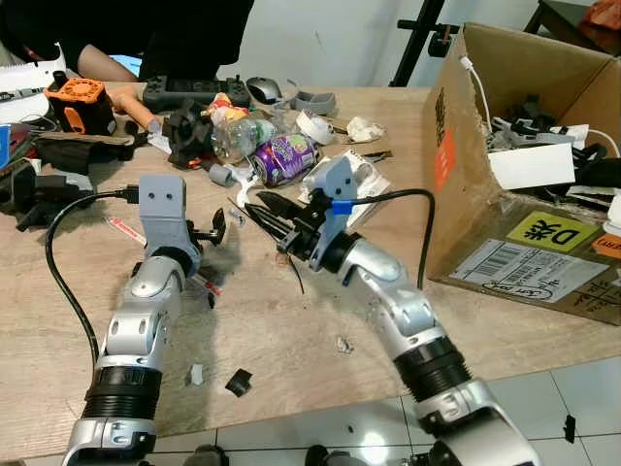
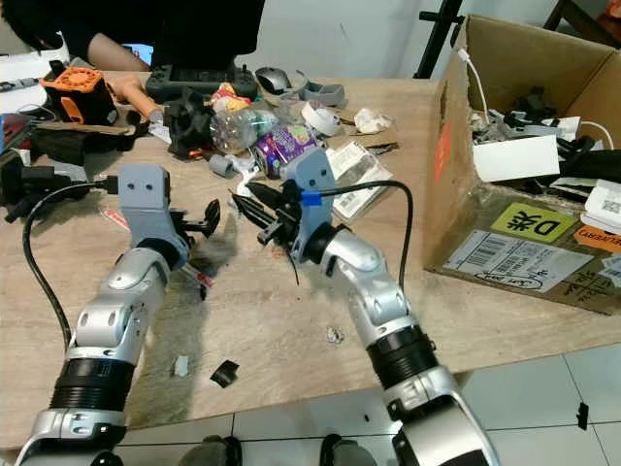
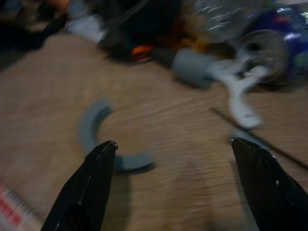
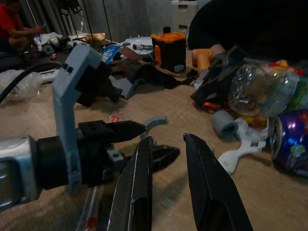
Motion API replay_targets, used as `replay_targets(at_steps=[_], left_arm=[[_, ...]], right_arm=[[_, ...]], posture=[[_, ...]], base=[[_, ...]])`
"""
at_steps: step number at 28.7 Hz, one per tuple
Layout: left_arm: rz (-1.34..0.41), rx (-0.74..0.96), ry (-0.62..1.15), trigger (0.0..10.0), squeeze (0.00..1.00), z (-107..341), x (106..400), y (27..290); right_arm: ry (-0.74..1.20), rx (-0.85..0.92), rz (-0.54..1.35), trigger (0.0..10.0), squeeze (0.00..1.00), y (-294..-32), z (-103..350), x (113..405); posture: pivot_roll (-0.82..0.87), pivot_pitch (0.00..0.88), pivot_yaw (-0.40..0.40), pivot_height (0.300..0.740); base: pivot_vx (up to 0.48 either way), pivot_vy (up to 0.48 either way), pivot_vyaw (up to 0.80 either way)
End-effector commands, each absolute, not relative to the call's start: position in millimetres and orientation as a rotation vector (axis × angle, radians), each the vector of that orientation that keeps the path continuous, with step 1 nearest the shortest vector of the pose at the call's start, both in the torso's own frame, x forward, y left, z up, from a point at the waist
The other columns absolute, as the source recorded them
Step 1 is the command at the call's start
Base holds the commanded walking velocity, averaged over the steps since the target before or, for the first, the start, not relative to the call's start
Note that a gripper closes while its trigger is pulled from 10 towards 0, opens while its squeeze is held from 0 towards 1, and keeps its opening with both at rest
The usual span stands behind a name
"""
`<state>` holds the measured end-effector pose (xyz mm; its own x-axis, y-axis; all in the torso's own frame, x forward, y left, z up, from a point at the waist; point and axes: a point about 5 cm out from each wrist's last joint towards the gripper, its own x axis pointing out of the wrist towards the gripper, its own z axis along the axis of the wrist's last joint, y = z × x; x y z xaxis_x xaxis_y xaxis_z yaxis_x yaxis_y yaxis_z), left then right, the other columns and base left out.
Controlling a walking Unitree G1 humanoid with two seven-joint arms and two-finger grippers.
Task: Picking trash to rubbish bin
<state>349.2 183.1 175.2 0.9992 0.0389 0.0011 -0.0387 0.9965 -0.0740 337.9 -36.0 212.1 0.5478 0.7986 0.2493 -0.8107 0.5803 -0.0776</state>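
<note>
Box [image 1: 514,175] right — can [image 1: 284,158] perhaps mid-table [image 1: 291,330]

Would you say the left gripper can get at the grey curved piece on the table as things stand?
Probably yes. The left gripper is open, and in its wrist view the grey curved piece lies flat on bare table just ahead of its fingers, with nothing between. The right gripper hovers close beside and might crowd it.
</note>
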Motion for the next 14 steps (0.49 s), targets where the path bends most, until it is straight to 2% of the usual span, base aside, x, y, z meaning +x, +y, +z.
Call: replay_targets(at_steps=[1,5,14], left_arm=[[0.083,-0.141,0.042,10.0,1.00,163,350,185],[0.160,-0.202,0.040,10.0,1.00,161,357,190],[0.232,-0.191,-0.013,10.0,1.00,169,364,199]], right_arm=[[-0.272,0.055,0.935,10.0,0.00,-41,211,337],[-0.264,0.064,0.925,10.0,0.00,-40,210,333],[-0.251,0.071,0.933,10.0,0.00,-35,205,326]], posture=[[0.07,0.244,-0.067,0.740],[0.06,0.239,-0.064,0.740],[0.06,0.267,-0.054,0.740]], base=[[0.000,0.000,0.00],[0.000,0.000,0.00],[0.000,0.000,0.00]])
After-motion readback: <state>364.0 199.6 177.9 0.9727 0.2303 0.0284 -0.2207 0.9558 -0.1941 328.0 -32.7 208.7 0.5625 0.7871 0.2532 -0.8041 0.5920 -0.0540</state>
